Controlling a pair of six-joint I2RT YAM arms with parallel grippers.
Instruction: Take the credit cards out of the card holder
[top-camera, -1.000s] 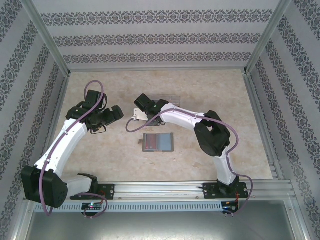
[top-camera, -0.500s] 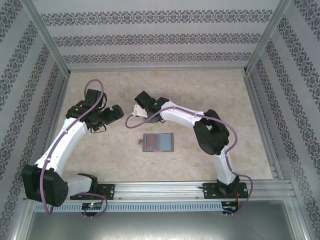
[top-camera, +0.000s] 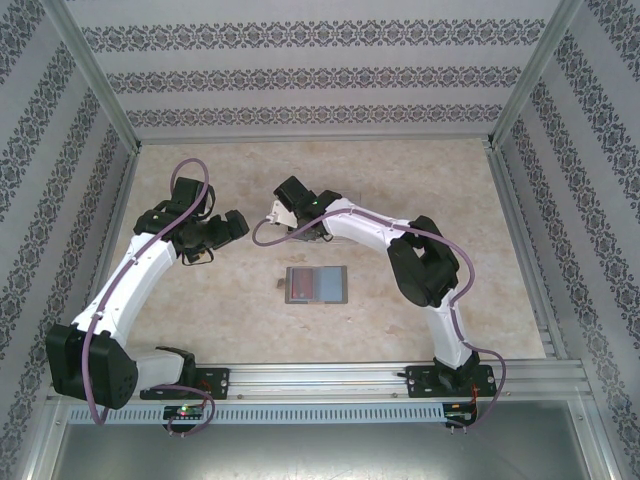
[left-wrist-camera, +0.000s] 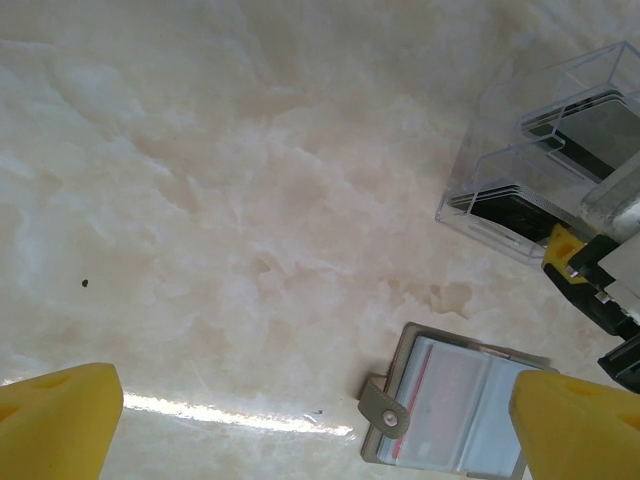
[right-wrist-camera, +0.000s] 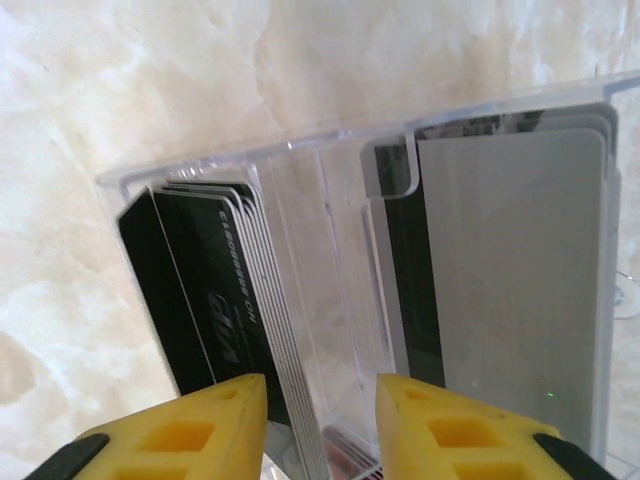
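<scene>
From above, the card holder (top-camera: 316, 284) lies opened flat near the middle of the table (top-camera: 450, 180). Its left half looks reddish and its right half blue-grey. The right gripper (top-camera: 283, 207) sits at about 11 o'clock from it. The left gripper (top-camera: 238, 226) is further out toward 10 o'clock and well apart from the holder. I can't read either gripper's opening from up here.

The left wrist camera shows that arm's yellow fingertips (left-wrist-camera: 55, 420) spread wide with nothing between them. The holder is at 5 o'clock in this view, and a red-lined card (left-wrist-camera: 440, 395) shows through its pocket. The clear plastic box (left-wrist-camera: 540, 170) stands at 2 o'clock with cards in both compartments.

The right wrist camera looks straight into that box. A stack of black cards (right-wrist-camera: 200, 280) is at 9 o'clock and grey cards (right-wrist-camera: 510, 270) are at 3 o'clock. The fingers are parted by a narrow gap and the box shows through it. A reddish sliver sits low between them at 6 o'clock, and I can't tell whether it is pinched.

I'd say most of the job is done. At least the card seen in the holder looks left to pull.
</scene>
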